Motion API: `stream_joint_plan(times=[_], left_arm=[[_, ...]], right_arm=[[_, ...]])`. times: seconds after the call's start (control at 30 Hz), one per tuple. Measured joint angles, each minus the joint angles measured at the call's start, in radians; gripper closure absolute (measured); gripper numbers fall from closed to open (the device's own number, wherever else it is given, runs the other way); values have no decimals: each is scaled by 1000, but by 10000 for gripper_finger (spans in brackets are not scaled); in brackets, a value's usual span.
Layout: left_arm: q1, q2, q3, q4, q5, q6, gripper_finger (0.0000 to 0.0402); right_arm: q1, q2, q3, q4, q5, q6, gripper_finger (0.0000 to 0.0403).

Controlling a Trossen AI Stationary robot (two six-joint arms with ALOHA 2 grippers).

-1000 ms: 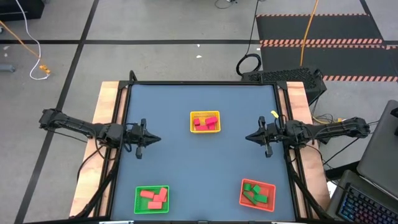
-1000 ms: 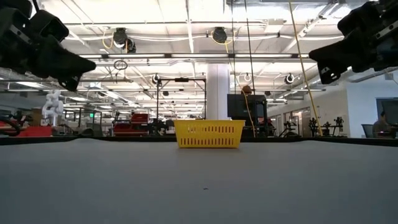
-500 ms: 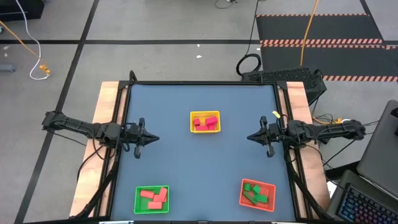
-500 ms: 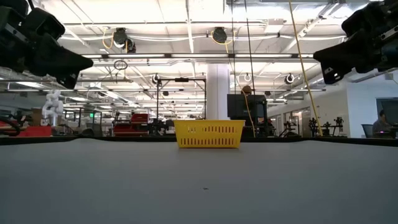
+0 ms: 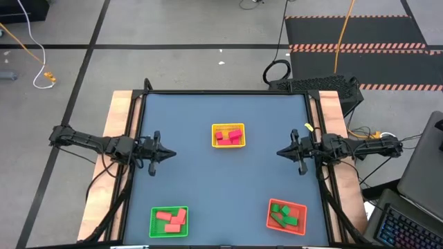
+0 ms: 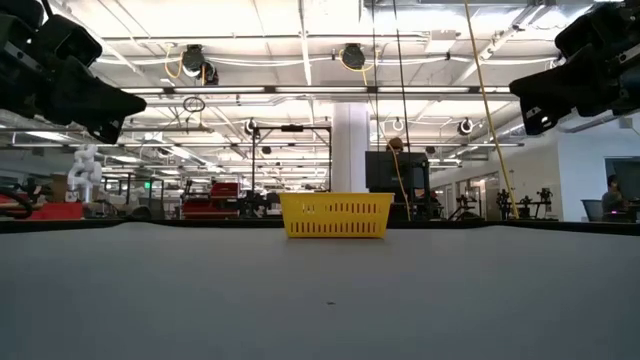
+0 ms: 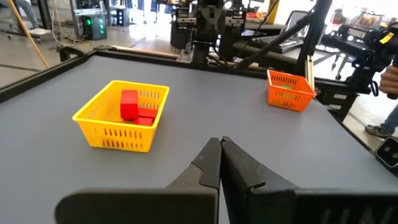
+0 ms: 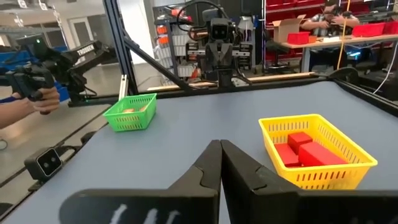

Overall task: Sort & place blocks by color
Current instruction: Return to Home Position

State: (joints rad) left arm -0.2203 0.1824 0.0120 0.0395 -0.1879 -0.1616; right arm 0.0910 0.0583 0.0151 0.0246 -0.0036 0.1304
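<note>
The left tool hovers over the left side of the desk and the right tool over its right side, each pointing inward with its fingers clenched together on nothing. The red blocks lie in the yellow basket at mid-desk. In the high view, the salmon blocks lie in the green basket by the lower left corner, and the green blocks in the orange basket by the lower right.

Blue-grey desk, pale wooden strips down both sides, and three mesh baskets sit straight on it. The yellow basket is mid-desk. The green basket is down in the left-arm corner and the orange basket in the right-arm corner, all well apart.
</note>
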Motion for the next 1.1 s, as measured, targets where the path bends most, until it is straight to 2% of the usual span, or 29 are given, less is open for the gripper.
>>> stream_joint_plan(times=[0.1, 0.27, 0.5, 1.1], left_arm=[[0, 0, 0, -1, 3, 8, 397], [0, 0, 0, -2, 4, 21, 374], [0, 1, 0, 4, 4, 22, 354], [0, 1, -2, 14, 4, 23, 353]], right_arm=[[0, 1, 0, -1, 3, 10, 403], [0, 1, 0, 1, 3, 67, 403], [0, 1, 0, 5, 3, 67, 403], [0, 1, 0, 8, 2, 67, 403]])
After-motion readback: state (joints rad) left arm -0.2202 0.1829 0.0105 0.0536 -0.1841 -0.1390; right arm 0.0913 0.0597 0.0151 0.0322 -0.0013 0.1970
